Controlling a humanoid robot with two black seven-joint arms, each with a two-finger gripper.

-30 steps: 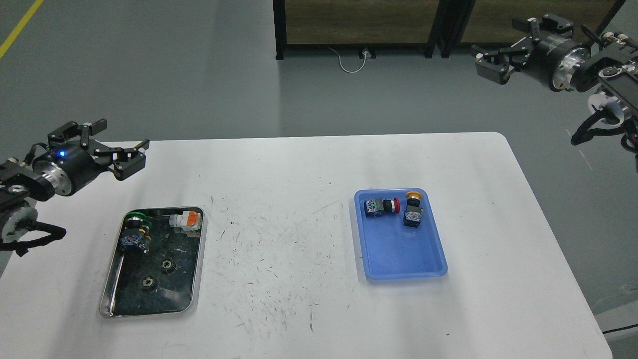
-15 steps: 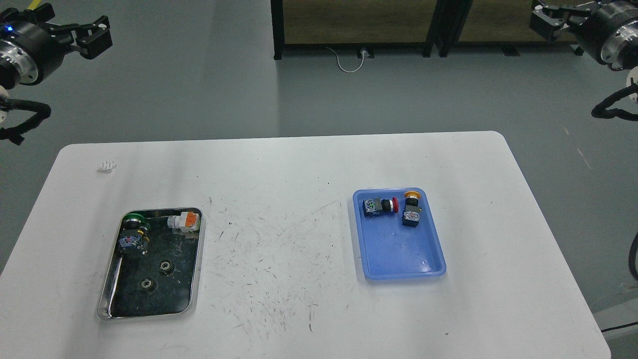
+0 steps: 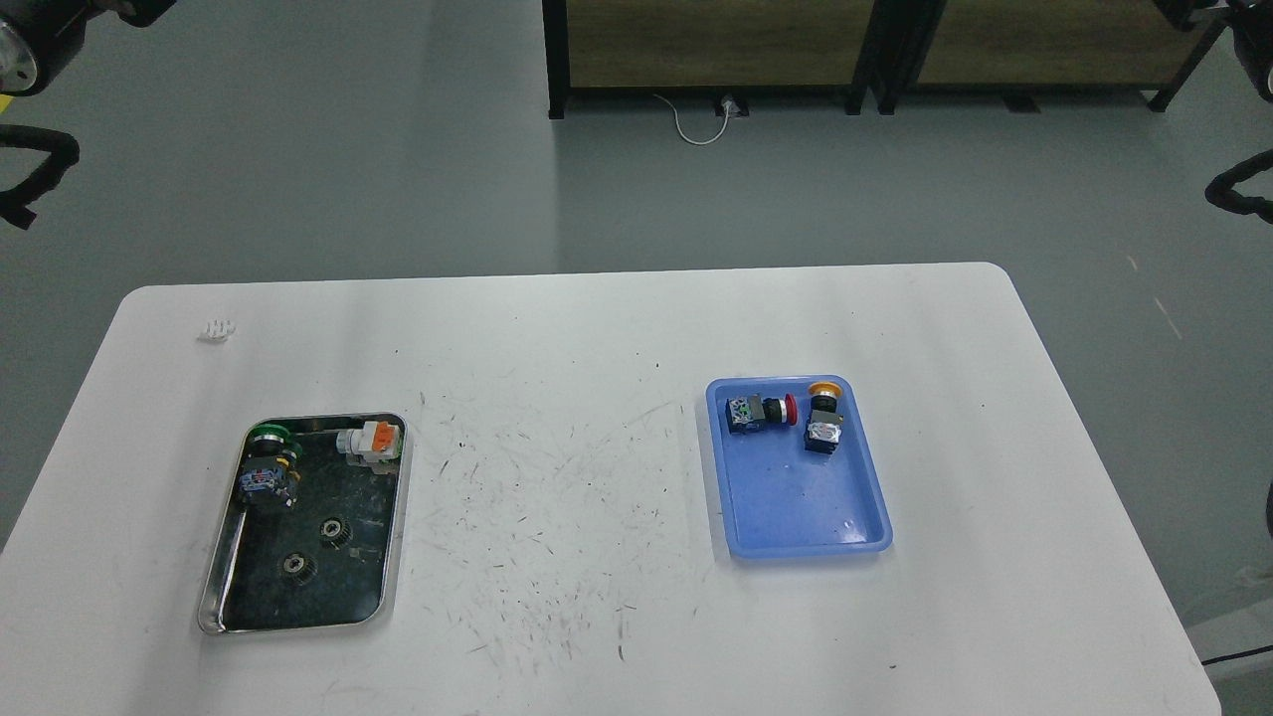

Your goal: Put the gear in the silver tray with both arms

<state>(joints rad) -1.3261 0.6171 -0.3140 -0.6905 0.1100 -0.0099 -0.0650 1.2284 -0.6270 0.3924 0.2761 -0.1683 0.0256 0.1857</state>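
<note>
The silver tray (image 3: 224, 587) lies on the left of the white table. Two small dark gears lie on its floor, one (image 3: 336, 532) right of centre and one (image 3: 295, 565) nearer the front. A green-capped push-button switch (image 3: 267, 467) and an orange-and-white switch (image 3: 372, 440) sit at its far end. The wrist of my left arm (image 3: 20, 50) shows at the top left corner, and a piece of my right arm (image 3: 1248, 40) at the top right corner. Both grippers are mostly out of view.
A blue plastic tray (image 3: 796, 502) on the right holds a red-capped switch (image 3: 758, 412) and a yellow-capped switch (image 3: 823, 418). A small white piece (image 3: 215, 329) lies near the table's far left corner. A dark-framed wooden cabinet (image 3: 716, 45) stands on the floor behind.
Both arms have kept rising and swinging outward, from beside the table to the top corners. Their grippers have mostly left the view. The objects on the table have not moved.
</note>
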